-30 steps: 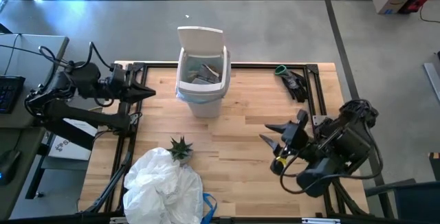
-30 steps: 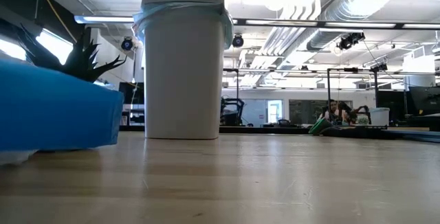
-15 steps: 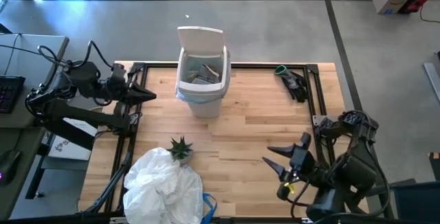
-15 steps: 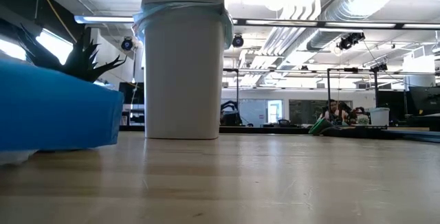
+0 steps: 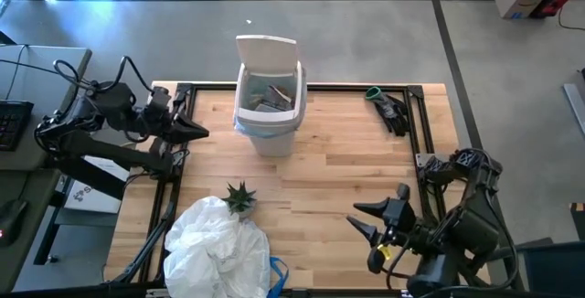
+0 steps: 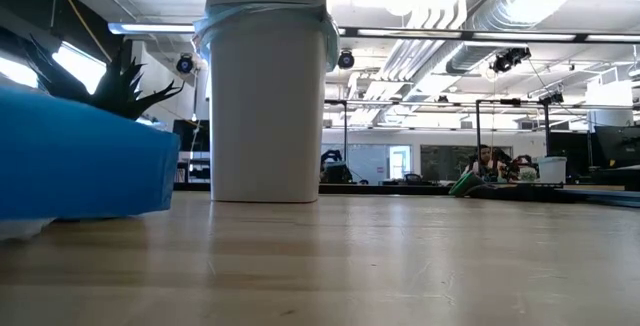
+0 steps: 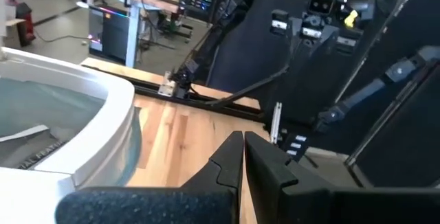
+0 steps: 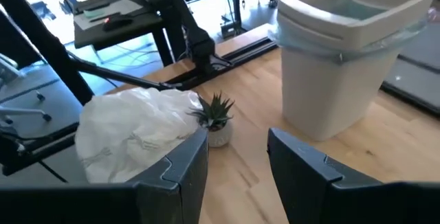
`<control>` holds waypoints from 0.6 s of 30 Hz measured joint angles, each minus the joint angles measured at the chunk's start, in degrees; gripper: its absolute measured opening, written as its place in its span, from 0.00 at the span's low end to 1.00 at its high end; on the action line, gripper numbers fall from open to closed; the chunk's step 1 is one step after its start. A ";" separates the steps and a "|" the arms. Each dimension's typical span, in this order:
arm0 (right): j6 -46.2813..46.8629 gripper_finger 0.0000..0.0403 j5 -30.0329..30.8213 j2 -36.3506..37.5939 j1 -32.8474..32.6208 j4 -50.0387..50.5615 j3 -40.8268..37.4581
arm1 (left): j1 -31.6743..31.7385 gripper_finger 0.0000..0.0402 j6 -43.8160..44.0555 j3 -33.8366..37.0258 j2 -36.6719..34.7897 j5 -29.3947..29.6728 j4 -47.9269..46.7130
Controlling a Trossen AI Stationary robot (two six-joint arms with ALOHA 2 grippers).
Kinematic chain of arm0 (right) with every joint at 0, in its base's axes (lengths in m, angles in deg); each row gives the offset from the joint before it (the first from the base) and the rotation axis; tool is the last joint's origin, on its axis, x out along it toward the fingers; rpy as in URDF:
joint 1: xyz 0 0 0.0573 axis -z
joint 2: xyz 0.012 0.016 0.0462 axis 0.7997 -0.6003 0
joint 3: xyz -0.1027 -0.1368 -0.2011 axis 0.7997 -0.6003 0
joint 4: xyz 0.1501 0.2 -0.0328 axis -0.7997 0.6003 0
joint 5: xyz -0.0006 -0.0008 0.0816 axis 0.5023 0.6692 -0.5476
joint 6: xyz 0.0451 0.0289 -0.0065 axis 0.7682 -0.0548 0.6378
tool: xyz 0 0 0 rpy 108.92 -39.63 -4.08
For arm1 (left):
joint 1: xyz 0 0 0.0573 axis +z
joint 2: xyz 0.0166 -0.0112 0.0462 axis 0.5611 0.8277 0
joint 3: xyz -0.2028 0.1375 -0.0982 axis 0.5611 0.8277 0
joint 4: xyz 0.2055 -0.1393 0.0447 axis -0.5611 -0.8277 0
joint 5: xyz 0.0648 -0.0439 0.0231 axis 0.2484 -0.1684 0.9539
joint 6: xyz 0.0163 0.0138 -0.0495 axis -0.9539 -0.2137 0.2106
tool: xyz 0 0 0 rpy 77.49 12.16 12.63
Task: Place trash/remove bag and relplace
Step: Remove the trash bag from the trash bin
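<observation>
The white bin (image 5: 268, 108) stands at the table's far middle with its lid (image 5: 268, 49) tipped back. The light-blue bag (image 6: 265, 21) lines it, folded over the rim. Trash (image 5: 271, 95), grey and white scraps, lies inside. My left gripper (image 5: 196, 131) hovers shut to the bin's left, pointing at it, and its wrist view shows the bin's rim (image 7: 110, 110) close by. My right gripper (image 5: 363, 226) hovers open near the table's front right, nothing between its fingers (image 8: 302, 162), facing the bin (image 8: 344, 59).
A white crumpled plastic heap (image 5: 215, 248) lies at the front left, with a small green spiky plant (image 5: 241, 197) beside it and a blue thing (image 5: 277, 275) at the near edge. A dark item with a green ring (image 5: 388, 106) lies at the far right. Bare wood shows mid-table.
My right gripper has drawn back toward the table's near edge, sinking a little and rolling about its own line, still open. The bin, bag and heap have stayed put.
</observation>
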 joint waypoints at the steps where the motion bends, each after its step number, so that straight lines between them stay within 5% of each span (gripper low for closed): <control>1: -0.69 0.34 0.02 -0.01 0.21 -0.01 0.00 | -0.23 0.00 -0.73 0.00 0.10 0.05 -0.08; 6: -5.08 0.34 3.17 -0.01 0.84 -0.08 0.00 | -1.83 0.00 -4.37 0.00 0.43 5.85 0.05; 18: -10.25 0.34 5.41 0.58 -1.29 2.60 0.00 | -4.26 0.00 -8.90 4.24 -1.60 7.38 5.25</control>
